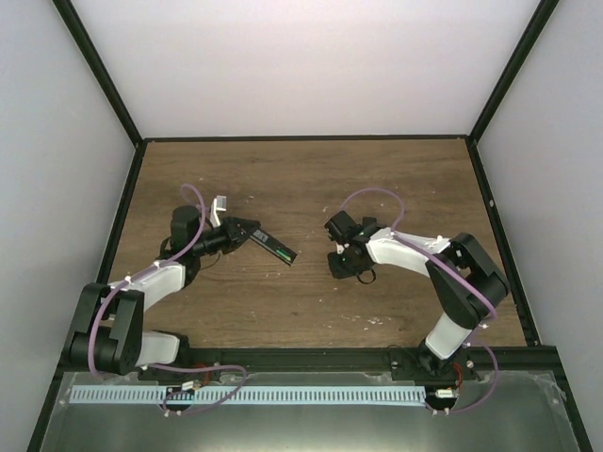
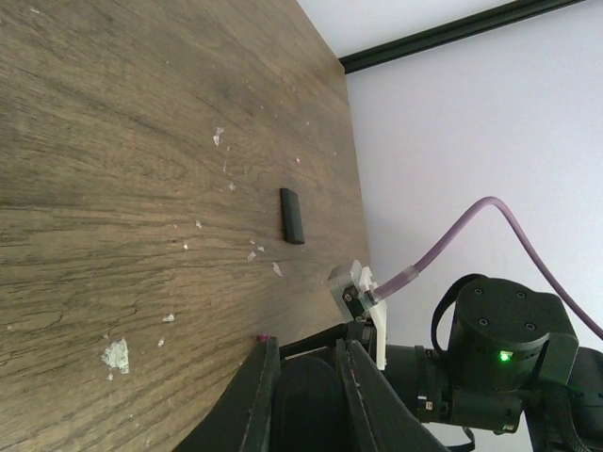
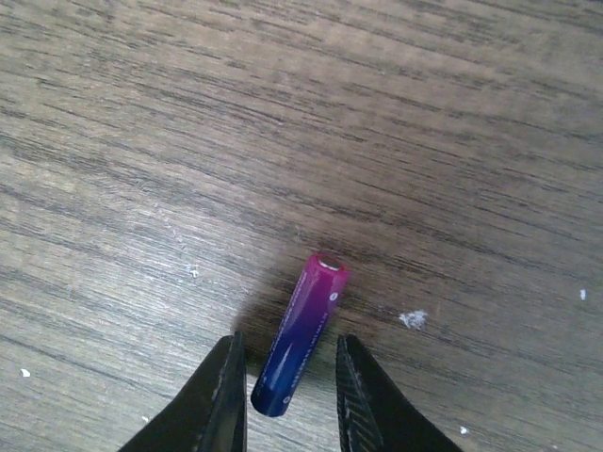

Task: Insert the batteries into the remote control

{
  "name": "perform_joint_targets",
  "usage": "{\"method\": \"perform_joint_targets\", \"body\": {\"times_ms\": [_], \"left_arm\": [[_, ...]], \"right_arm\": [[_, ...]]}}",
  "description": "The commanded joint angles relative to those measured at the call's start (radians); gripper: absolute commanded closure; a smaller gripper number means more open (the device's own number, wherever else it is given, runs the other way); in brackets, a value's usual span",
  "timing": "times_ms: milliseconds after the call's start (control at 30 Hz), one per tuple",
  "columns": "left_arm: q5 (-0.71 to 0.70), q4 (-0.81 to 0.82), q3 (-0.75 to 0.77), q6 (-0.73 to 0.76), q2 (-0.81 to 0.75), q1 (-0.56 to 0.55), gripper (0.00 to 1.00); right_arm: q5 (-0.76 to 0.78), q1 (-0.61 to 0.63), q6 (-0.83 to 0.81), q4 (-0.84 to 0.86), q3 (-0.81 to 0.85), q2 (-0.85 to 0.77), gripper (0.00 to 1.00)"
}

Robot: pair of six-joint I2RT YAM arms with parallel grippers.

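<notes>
The right gripper (image 3: 288,363) is hanging low over the table (image 3: 424,141), its jaws standing apart, one on each side of the blue-purple battery (image 3: 303,325). The battery is lying flat on the wood with its pink end pointing away from the fingers. A sliver of gap is showing on both sides, so nothing is being pinched yet.

Across the table the left gripper (image 1: 247,233) is clamping one end of the remote control (image 1: 276,248) and holding it out toward the middle, well apart from the battery. A greenish streak (image 1: 281,250) is showing on the remote's face. It may be a battery already seated, though I cannot tell from here. A small black slab (image 2: 293,216) is lying alone on the wood in the left wrist view, possibly the remote's cover.

To my eye the job is sitting in its early-to-middle part. The remote is being presented, but this battery is still waiting to be gripped, lifted, carried over and pressed in.
</notes>
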Motion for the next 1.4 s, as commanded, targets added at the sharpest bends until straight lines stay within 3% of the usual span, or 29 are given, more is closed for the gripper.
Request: {"method": "perform_joint_targets", "body": {"times_ms": [0,300,767,1067,1367], "left_arm": [[0.021,0.013,0.034,0.029,0.008,0.007,1.00],[0.043,0.022,0.039,0.036,0.028,0.008,1.00],[0.193,0.021,0.113,0.074,0.058,0.005,1.00],[0.346,0.035,0.170,0.062,0.139,-0.083,1.00],[0.310,-0.037,0.185,0.081,0.109,-0.141,1.00]], "right_arm": [[0.026,0.009,0.005,0.008,0.019,0.010,0.82],[0.008,0.011,-0.023,-0.031,0.019,-0.028,0.99],[-0.374,0.025,-0.102,-0.446,0.314,-0.199,0.99],[-0.453,0.067,-0.133,-0.500,0.412,-0.209,0.99],[-0.428,0.093,-0.162,-0.548,0.489,-0.133,0.99]]}}
